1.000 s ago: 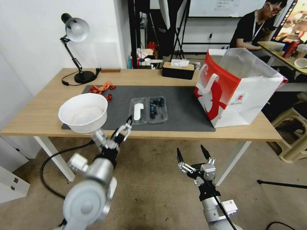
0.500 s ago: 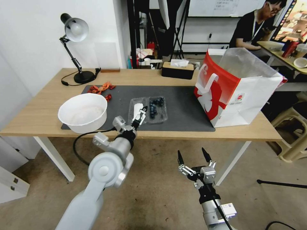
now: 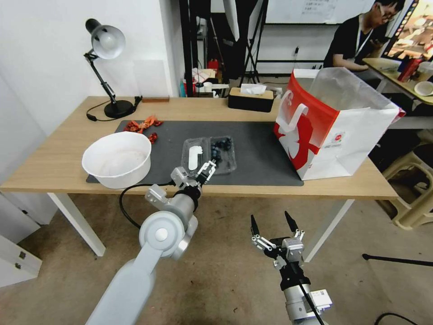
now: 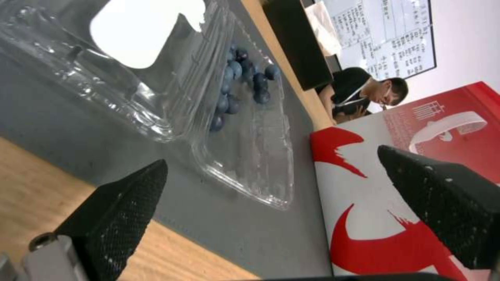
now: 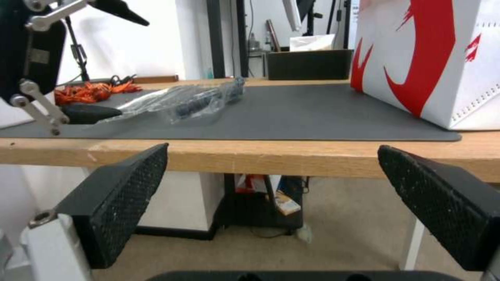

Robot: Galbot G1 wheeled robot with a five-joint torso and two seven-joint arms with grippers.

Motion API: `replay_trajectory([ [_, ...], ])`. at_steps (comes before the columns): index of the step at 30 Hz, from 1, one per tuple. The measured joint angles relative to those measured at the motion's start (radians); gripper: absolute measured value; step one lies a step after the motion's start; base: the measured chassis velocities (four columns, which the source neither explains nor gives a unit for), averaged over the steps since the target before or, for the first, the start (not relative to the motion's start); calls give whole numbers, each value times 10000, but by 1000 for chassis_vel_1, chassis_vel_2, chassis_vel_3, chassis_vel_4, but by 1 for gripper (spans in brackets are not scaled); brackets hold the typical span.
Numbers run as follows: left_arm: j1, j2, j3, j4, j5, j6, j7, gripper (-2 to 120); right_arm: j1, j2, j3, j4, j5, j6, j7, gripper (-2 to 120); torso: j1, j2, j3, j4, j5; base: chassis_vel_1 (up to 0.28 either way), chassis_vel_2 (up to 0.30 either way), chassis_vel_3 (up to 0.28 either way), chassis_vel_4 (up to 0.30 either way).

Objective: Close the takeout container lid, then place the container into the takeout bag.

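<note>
The takeout container (image 3: 209, 155) lies opened flat on the grey mat (image 3: 261, 153). Its lid (image 3: 195, 156), with a white sticker, is the left half; the tray (image 3: 223, 152) with dark blueberries is the right half. My left gripper (image 3: 209, 167) is open at the container's near edge, by the hinge line, with nothing between its fingers. In the left wrist view the left gripper (image 4: 272, 157) faces the tray (image 4: 250, 128) and the lid (image 4: 140, 39). The red and white takeout bag (image 3: 333, 131) stands open at the mat's right end. My right gripper (image 3: 270, 222) hangs open below the table's front edge.
A large white bowl (image 3: 117, 159) sits on the mat's left end, with red scraps (image 3: 144, 124) behind it. A desk lamp (image 3: 107, 45) stands at the back left and a black tissue box (image 3: 251, 99) at the back centre. The mat between container and bag is bare.
My left gripper has come down and moved right and forward to the container's near edge. The right gripper has sunk slightly.
</note>
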Motion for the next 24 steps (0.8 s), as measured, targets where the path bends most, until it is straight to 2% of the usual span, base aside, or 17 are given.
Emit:
replay_trajectory([
  [11, -313, -132, 94, 508, 180, -152, 37, 100, -53, -101, 42, 21, 32, 46, -5, 100, 0, 0, 0, 0, -1, 0, 0, 0, 0],
  [24, -241, -104, 80, 579, 266, -71, -76, 100, -18, -117, 19, 25, 68, 64, -6, 100, 0, 0, 0, 0, -1, 0, 0, 0, 0],
])
